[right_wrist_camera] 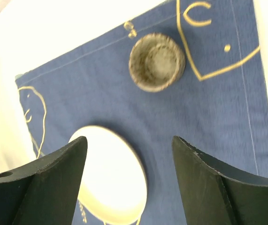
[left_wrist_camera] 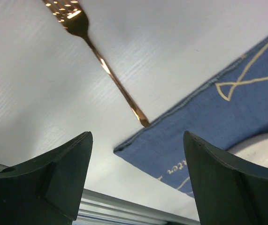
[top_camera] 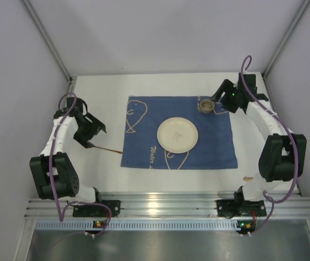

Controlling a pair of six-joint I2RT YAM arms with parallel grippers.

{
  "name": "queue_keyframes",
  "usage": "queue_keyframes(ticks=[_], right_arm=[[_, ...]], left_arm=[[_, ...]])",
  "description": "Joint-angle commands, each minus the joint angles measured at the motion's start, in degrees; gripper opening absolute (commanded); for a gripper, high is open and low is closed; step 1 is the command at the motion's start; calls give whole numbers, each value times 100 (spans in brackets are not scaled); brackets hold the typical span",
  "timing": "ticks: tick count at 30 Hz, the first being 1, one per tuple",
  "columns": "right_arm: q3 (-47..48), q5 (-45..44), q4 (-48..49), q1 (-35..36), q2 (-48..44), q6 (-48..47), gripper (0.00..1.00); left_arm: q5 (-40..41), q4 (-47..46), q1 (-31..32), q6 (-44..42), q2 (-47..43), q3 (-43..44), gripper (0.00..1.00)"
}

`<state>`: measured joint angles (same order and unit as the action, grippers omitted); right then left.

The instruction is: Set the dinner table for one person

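The white dinner table (top_camera: 103, 87) carries a blue placemat (top_camera: 144, 117) with yellow line drawings. A cream plate (top_camera: 177, 135) rests at the mat's middle, and a small brown cup (top_camera: 207, 105) stands upright near the mat's far right corner. A copper fork (top_camera: 107, 149) lies on the bare table left of the mat, its handle end touching the mat's edge. My left gripper (top_camera: 96, 131) hovers open just above the fork (left_wrist_camera: 103, 65), holding nothing. My right gripper (top_camera: 219, 102) is open beside the cup (right_wrist_camera: 157, 62), apart from it, with the plate (right_wrist_camera: 112, 183) to its left.
Grey walls enclose the table on three sides. An aluminium rail (top_camera: 165, 206) with both arm bases runs along the near edge. A small brownish thing (top_camera: 248, 178) lies by the right arm's base. In the left wrist view the mat (left_wrist_camera: 218, 117) fills the right side.
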<state>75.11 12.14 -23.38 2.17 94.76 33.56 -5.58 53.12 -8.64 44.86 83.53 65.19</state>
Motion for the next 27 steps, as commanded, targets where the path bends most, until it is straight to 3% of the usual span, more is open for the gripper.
queue_keyframes(ticks=[1, 14, 23, 27], right_arm=[[-514, 148, -132, 134, -607, 36, 73], [-1482, -63, -475, 196, -1680, -218, 73], [-1149, -19, -580, 187, -1373, -333, 72], [-1016, -10, -633, 178, -1267, -412, 72]], left_arm=[[839, -108, -41, -118, 23, -418, 82], [1121, -1032, -41, 216, 946, -867, 73], [1209, -1216, -32, 330, 1245, -841, 67], [1244, -1331, -32, 383, 1324, -894, 58]])
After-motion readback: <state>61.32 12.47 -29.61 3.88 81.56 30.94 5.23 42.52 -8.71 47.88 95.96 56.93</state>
